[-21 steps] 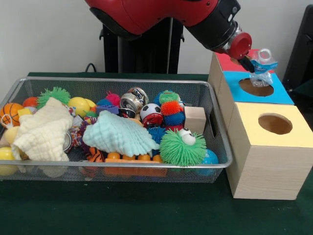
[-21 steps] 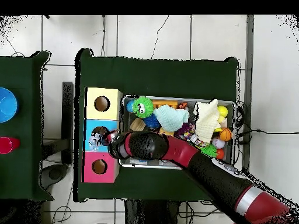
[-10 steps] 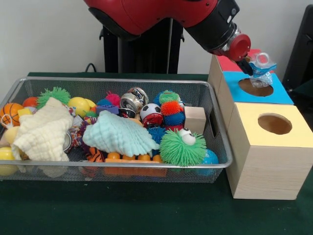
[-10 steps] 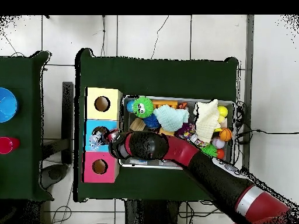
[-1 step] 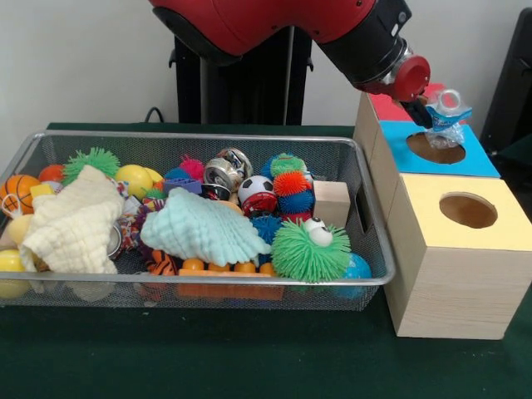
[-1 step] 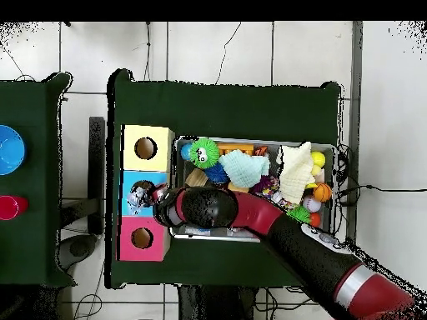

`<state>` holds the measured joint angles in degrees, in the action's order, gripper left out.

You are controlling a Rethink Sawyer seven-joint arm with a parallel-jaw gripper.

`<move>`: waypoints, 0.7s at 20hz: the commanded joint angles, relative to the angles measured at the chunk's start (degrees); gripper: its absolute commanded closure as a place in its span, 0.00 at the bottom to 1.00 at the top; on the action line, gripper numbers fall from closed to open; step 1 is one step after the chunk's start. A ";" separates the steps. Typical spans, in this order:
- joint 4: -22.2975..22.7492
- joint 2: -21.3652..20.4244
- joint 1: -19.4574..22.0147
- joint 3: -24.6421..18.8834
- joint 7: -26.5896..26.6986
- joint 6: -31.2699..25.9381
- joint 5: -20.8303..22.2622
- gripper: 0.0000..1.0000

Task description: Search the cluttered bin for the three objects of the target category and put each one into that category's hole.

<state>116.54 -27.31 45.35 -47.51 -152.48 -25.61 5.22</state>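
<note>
From the front, the red and black robot arm (image 5: 291, 25) comes down from the top and leans toward the three boxes. Its gripper (image 5: 428, 112) is closed on a crushed clear plastic bottle with a blue label. The bottle hangs just above the round hole in the blue-topped wooden box (image 5: 478, 158). It is not touching the box. Next to that box, nearer the camera, stands the yellow-topped wooden box (image 5: 499, 224) with its own round hole. Behind the blue one is the red-topped wooden box (image 5: 386, 106), mostly hidden by the arm. This view shows the silver wire mesh bin (image 5: 50, 143) well. Inside it are a pale green crumpled cloth (image 5: 204, 231), a cream folded cloth (image 5: 75, 220), a fuzzy green ball with googly eyes (image 5: 312, 249), a small black and white soccer ball (image 5: 256, 188) and a plain wooden block (image 5: 332, 202).

From above, the whole arm (image 6: 275, 229) shows. It reaches from the bottom corner across the bin (image 6: 336, 171) to the boxes, and it covers part of the bin. All three box tops show here: yellow (image 6: 129, 133), blue (image 6: 129, 179) and pink-red (image 6: 125, 246). The bottle (image 6: 139, 197) sits at the arm's tip over the blue box, right by its hole. The fingers are too small to make out here. Off to the side sits another dark green table (image 6: 37, 125) with a blue round bowl (image 6: 10, 150) and a red round thing (image 6: 10, 207) on it.
</note>
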 commanded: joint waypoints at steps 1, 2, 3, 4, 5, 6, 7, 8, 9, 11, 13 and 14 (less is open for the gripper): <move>-7.53 -0.30 -2.33 0.95 7.38 -8.13 1.63 1.00; -8.13 -0.36 -2.48 0.93 7.43 -8.73 1.41 1.00; -8.73 -0.42 -2.63 0.90 7.48 -9.34 1.18 1.00; -9.32 -0.04 -2.61 0.86 7.77 -9.63 1.17 1.00; -10.09 0.10 -2.83 0.93 7.99 -9.93 1.26 1.00; -10.52 0.15 -2.95 0.99 8.18 -10.16 1.42 1.00; -10.95 0.19 -3.06 1.04 8.37 -10.40 1.59 1.00; -11.22 0.20 -3.12 1.05 8.44 -10.42 1.76 1.00; -11.42 0.15 -3.13 0.97 8.35 -10.67 1.71 1.00; -11.85 0.36 -3.00 0.74 8.54 -11.29 1.61 1.00; -11.95 0.25 -2.94 0.63 8.41 -11.73 1.54 1.00; -11.97 0.36 -2.85 0.55 8.46 -11.70 1.63 1.00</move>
<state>111.37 -28.12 43.11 -47.46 -152.48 -31.73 5.27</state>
